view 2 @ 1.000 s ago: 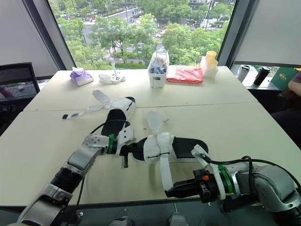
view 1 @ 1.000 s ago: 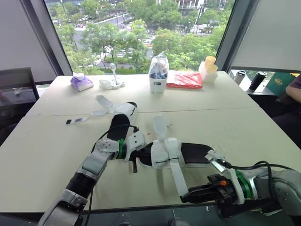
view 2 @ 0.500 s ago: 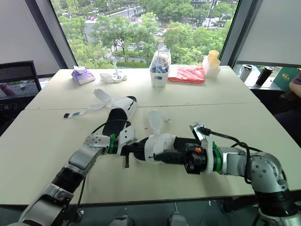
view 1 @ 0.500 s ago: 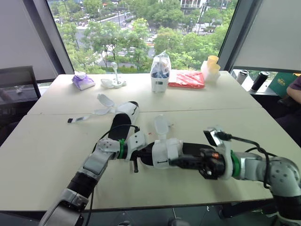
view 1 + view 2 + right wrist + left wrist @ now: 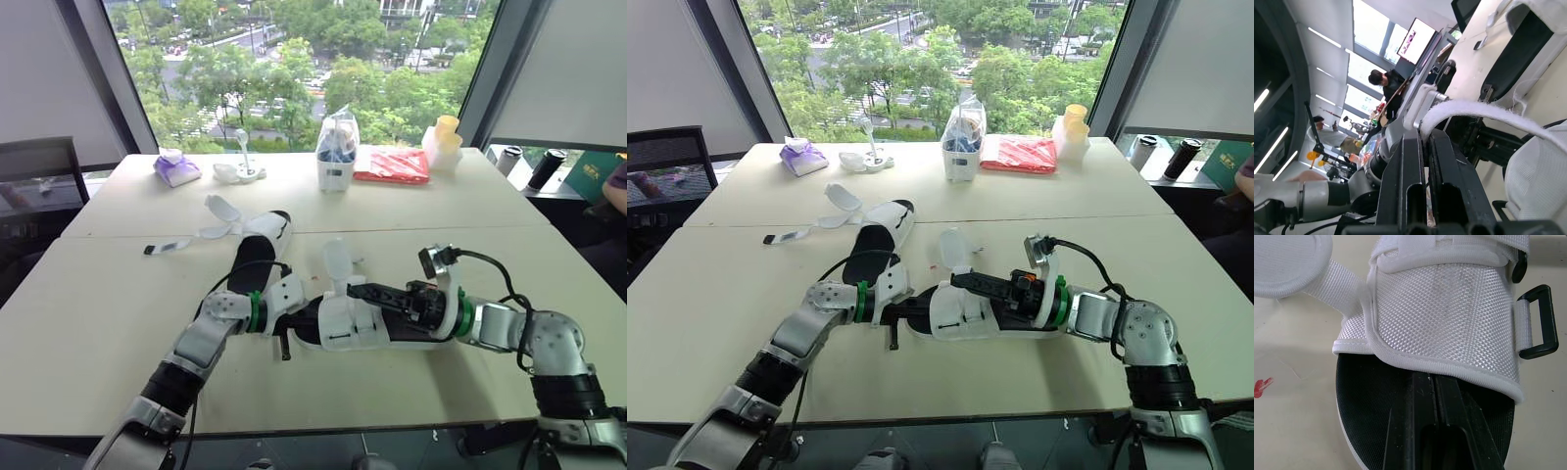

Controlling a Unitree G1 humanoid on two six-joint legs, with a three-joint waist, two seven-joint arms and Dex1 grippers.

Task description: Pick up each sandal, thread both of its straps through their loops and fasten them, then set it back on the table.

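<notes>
Behind and to the left of the near sandal [image 5: 355,323], the second sandal [image 5: 257,238] lies on the counter [image 5: 88,323] with its straps splayed open. My left gripper [image 5: 1436,382] is at the near sandal's left end, with its fingers together and flat on the black insole [image 5: 1366,396], tips just under the white upper [image 5: 1444,318]. The near sandal rests on the counter. Over its upper, my right gripper [image 5: 353,290] has its fingers clamped on the white strap [image 5: 1484,111], which arches away from them.
</notes>
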